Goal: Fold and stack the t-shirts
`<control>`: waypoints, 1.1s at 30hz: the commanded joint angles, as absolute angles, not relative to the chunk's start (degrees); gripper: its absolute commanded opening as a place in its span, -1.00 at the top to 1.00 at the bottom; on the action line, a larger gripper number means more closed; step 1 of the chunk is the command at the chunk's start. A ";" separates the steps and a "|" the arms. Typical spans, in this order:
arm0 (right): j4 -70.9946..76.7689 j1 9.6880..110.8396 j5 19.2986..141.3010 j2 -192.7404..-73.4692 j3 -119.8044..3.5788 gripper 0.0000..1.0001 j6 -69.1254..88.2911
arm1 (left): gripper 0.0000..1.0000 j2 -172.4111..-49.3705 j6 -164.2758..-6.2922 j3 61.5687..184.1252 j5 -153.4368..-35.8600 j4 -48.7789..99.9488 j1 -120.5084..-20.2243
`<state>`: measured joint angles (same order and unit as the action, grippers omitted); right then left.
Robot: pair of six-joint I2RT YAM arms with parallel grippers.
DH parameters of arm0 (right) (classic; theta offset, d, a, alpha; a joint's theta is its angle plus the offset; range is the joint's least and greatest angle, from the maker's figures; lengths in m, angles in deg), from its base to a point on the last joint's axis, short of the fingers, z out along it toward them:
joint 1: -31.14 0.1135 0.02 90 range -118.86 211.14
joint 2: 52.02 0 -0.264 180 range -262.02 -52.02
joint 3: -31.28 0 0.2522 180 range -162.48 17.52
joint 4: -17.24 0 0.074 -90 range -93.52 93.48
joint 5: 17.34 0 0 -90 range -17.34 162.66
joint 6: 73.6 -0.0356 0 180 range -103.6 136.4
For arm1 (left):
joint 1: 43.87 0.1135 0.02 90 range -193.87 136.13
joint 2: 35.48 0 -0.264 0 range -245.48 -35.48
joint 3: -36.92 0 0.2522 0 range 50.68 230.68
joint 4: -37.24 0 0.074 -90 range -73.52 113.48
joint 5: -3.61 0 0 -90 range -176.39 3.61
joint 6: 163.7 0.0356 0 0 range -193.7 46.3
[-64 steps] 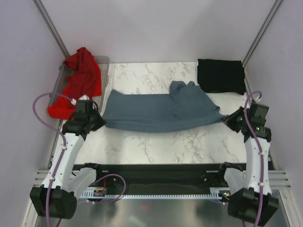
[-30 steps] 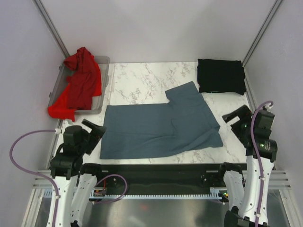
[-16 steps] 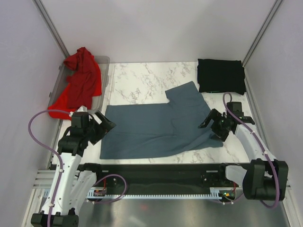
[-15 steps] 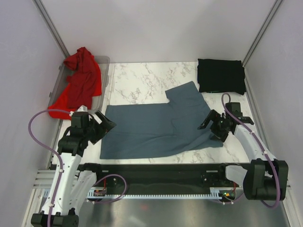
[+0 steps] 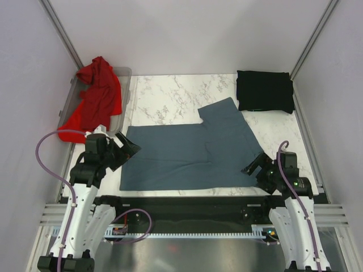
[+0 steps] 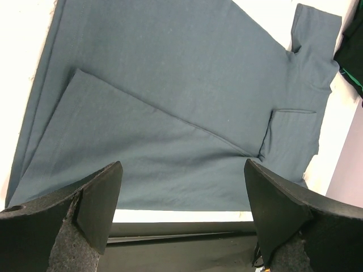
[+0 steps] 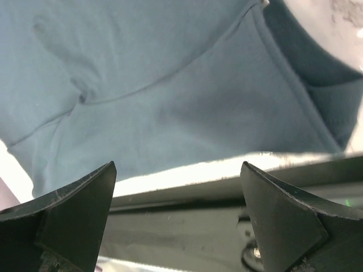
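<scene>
Slate blue-grey cloth t-shirt (image 5: 193, 156), spread flat for folding; left gripper (image 5: 128, 152) and right gripper (image 5: 256, 170), jaws wide, empty, flanking its near corners

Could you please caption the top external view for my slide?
Left claw and right claw, both open, flank the spread blue-grey t-shirt; black t-shirt lies folded, red t-shirt drapes over the bin.

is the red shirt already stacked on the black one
No, the red shirt lies crumpled over the clear bin, far from the folded black shirt in the opposite corner.
</scene>
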<state>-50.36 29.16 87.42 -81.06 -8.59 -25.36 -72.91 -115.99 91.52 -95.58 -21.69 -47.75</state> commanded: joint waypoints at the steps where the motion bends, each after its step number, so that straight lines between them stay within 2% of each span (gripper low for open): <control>1: -59.61 29.47 87.09 -78.14 -16.63 -0.96 -26.05 | -0.89 -72.31 -113.52 91.20 -97.11 -19.59 -47.56; 5: -57.45 29.47 86.11 -78.21 -23.16 -0.96 -26.85 | -0.89 -72.57 -113.34 91.11 -97.46 -19.23 -47.56; 8: -48.94 29.47 90.30 -85.31 -23.43 -0.96 -26.06 | -0.88 -73.19 -111.51 92.50 -98.07 -19.32 -47.56; 11: -40.76 29.64 91.99 -95.76 -26.58 -0.96 -23.09 | -0.88 -74.76 -106.06 95.49 -97.21 -20.81 -47.47; 14: -36.26 30.78 87.70 -108.94 -34.92 -0.96 -19.30 | -0.90 -75.56 -101.83 98.05 -93.79 -21.78 -47.47; 18: -35.71 37.63 80.32 -130.79 -51.77 -0.96 -11.49 | -0.89 -75.47 -102.27 95.95 -95.18 -19.42 -47.56; 23: -31.78 42.29 73.02 -147.44 -65.60 -0.96 -6.90 | -0.88 -76.79 -102.09 95.85 -94.12 -18.71 -47.47; 27: -33.43 42.74 66.96 -164.12 -82.27 -0.96 -5.75 | -0.81 -76.80 -102.01 95.85 -94.73 -18.71 -47.47; 33: -29.65 43.18 64.93 -179.95 -98.18 -0.92 -4.79 | -0.80 -76.00 -102.09 95.33 -95.09 -18.27 -47.56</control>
